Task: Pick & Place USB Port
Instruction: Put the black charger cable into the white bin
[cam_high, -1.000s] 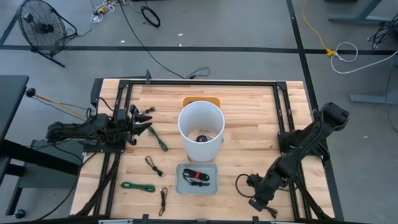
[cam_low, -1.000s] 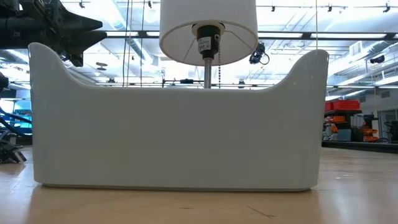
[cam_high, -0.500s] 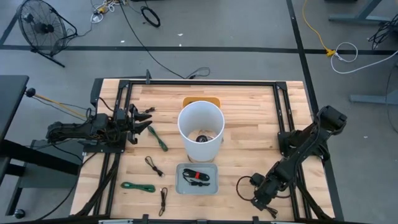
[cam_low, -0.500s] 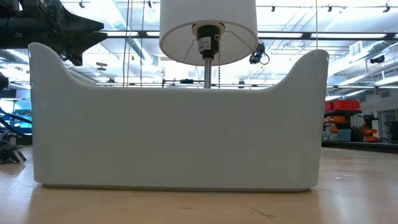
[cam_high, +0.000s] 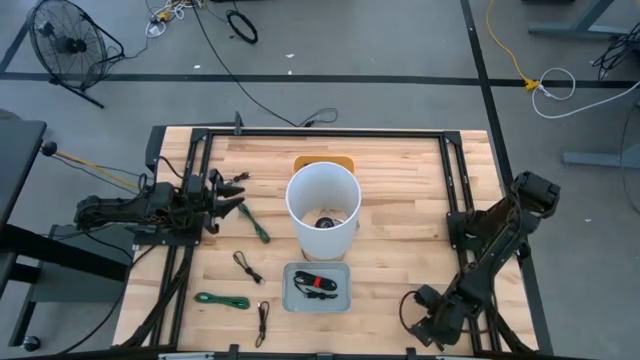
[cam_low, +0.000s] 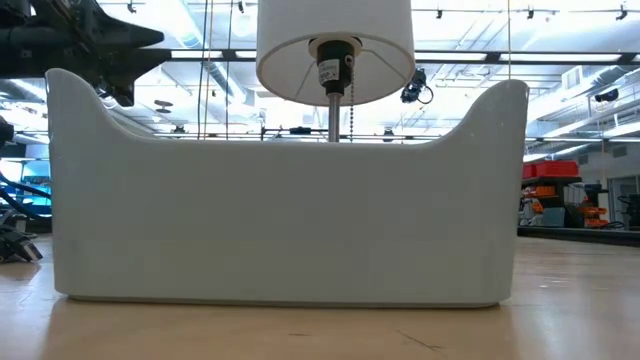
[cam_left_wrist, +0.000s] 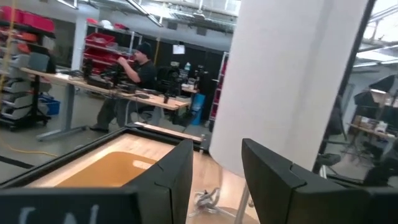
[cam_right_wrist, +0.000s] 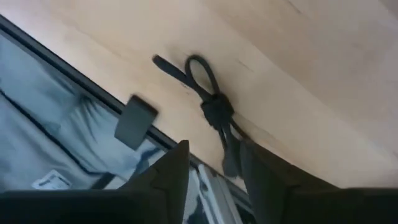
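subject: a short black usb cable (cam_right_wrist: 216, 112), bundled and knotted at its middle. it lies flat on the counter (cam_high: 400, 180) at the near edge, well to the right of the grey tray (cam_high: 317, 266), on bare wood beside the counter's frame rail.

lie of the cable: a loop stands out on one side of the knot and a tail with the plug on the other. the long axis runs straight away from the right pincer (cam_right_wrist: 214, 149), loop end farthest, tail end nearest. the tail reaches into the gap between the two fingers (cam_right_wrist: 174, 168).

right pincer: low over the counter, right of the tray and nearer the front edge (cam_high: 428, 322). the fingers stand apart, with open space showing only on the left side of the tail. no grip is visible.

left pincer (cam_high: 238, 205): waits well to the left of the tray and further back, fingers apart on nothing, facing the white lamp shade (cam_high: 300, 195).

tray: already holds one black cable with a red part (cam_high: 318, 285).

judgement: the right arm is far the nearer. the cable lies dead ahead of it and in line with it, so the fingers straddle it crosswise. a close on the thin tail risks slipping, while the knot, a little further forward, offers more bulk.
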